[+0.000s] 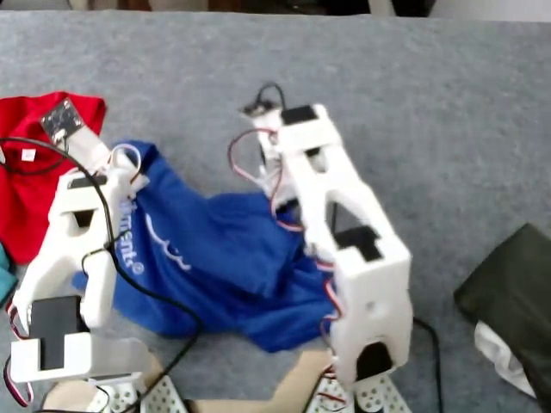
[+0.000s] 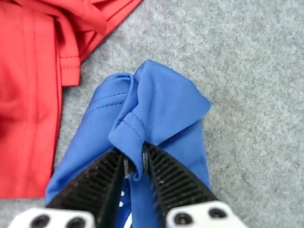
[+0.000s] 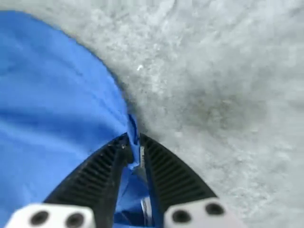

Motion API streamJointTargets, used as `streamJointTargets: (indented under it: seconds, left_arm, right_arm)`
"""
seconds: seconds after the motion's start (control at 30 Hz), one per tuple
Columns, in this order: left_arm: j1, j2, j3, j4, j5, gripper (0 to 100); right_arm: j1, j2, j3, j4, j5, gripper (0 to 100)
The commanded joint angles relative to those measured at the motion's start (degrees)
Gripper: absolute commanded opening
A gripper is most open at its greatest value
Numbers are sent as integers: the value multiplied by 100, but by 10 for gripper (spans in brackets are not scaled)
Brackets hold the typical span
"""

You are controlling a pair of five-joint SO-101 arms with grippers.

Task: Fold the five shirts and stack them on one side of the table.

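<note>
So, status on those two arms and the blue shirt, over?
Left gripper shut on blue shirt. Right gripper shut on it too. Shirt rumpled, unfolded. Red shirt close beside.

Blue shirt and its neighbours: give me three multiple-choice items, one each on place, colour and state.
1. The red shirt lies:
A) on top of the blue shirt
B) right of it
C) left of it

2. The right gripper holds cloth that is:
A) red
B) blue
C) dark

3. The left gripper is:
A) shut on the blue shirt
B) open above the table
C) shut on the red shirt

Answers:
1 C: in the high view the red shirt sits at the table's left edge, with the blue one beside it toward the middle.
2 B: the right wrist view shows a blue edge pinched between the fingers.
3 A: the left wrist view shows it closed on a blue fold, with the red shirt lying apart.
</note>
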Motion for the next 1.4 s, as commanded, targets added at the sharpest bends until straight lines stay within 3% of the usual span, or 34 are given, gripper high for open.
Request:
streamJointTargets:
  seconds: [0.0,0.3,0.57,0.73,1.0,1.37]
  left_arm:
    - [97,-75,-431,-35,35,19]
    - [580,-716,-1758,1196,9,19]
    - [1090,-2255,-2716,2066,-466,19]
    - [1090,-3503,-2840,2453,-475,19]
    - [1310,-5033,-2840,3182,-484,19]
    - [1257,-5534,-3552,3191,-844,19]
  right_arm:
    - [13,-1086,-734,149,255,5]
    - [637,-3020,-2809,818,1424,5]
    - [1147,-3960,-4848,1495,2927,5]
    - [1956,-4426,-5719,1477,3420,5]
    - [2879,-5174,-6237,519,4202,5]
    - [2941,-5376,-6220,-905,4826,5]
